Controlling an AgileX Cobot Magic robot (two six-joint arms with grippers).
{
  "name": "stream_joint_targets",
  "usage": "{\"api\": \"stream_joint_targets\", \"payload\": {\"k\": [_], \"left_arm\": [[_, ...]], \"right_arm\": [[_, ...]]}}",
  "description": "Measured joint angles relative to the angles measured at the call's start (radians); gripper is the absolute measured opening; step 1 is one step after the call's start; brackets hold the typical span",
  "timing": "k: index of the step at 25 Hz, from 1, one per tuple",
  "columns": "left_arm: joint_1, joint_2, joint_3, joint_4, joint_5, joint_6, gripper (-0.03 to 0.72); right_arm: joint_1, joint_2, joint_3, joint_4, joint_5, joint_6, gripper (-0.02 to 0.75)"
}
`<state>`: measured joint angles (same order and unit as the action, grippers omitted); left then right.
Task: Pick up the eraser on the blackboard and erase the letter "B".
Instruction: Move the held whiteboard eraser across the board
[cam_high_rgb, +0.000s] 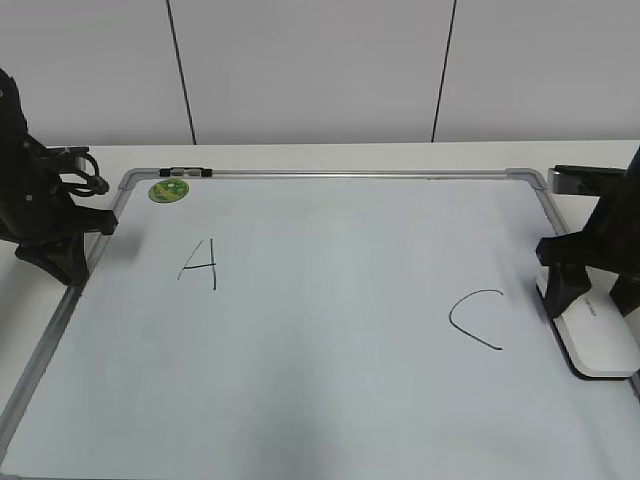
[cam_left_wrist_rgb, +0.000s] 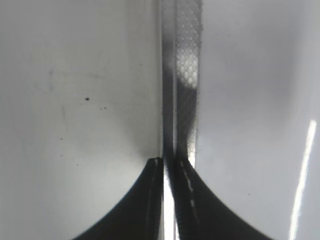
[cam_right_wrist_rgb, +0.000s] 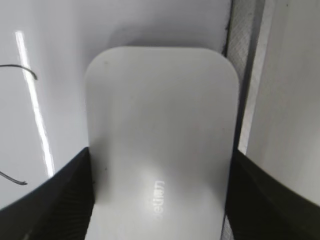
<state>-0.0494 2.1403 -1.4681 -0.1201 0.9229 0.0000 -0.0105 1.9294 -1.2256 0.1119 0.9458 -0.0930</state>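
Note:
The eraser (cam_high_rgb: 603, 350), a white rounded block with grey lettering, lies on the right edge of the blackboard (cam_high_rgb: 330, 340). My right gripper (cam_high_rgb: 592, 300) stands over it, and in the right wrist view its two black fingers (cam_right_wrist_rgb: 160, 152) press against both long sides of the eraser (cam_right_wrist_rgb: 160, 110). On the board I see only an "A" (cam_high_rgb: 200, 263) and a "C" (cam_high_rgb: 475, 318). No letter "B" shows between them. My left gripper (cam_high_rgb: 70, 270) is closed on the board's left frame (cam_left_wrist_rgb: 182, 75).
A round green magnet (cam_high_rgb: 168, 190) sits at the board's far left corner. The grey frame (cam_right_wrist_rgb: 245, 75) runs just right of the eraser. Strokes of the "C" (cam_right_wrist_rgb: 25, 70) lie to its left. White table surrounds the board.

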Motion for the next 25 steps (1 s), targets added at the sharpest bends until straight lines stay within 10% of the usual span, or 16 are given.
{"api": "stream_joint_targets", "payload": {"k": [20, 25], "left_arm": [[0.000, 0.000, 0.000, 0.000, 0.000, 0.000, 0.057], [0.000, -0.019, 0.004, 0.008, 0.005, 0.000, 0.162]], "right_arm": [[0.000, 0.002, -0.092, -0.014, 0.096, 0.036, 0.624], [0.000, 0.002, -0.146, -0.014, 0.169, 0.038, 0.625]]}}
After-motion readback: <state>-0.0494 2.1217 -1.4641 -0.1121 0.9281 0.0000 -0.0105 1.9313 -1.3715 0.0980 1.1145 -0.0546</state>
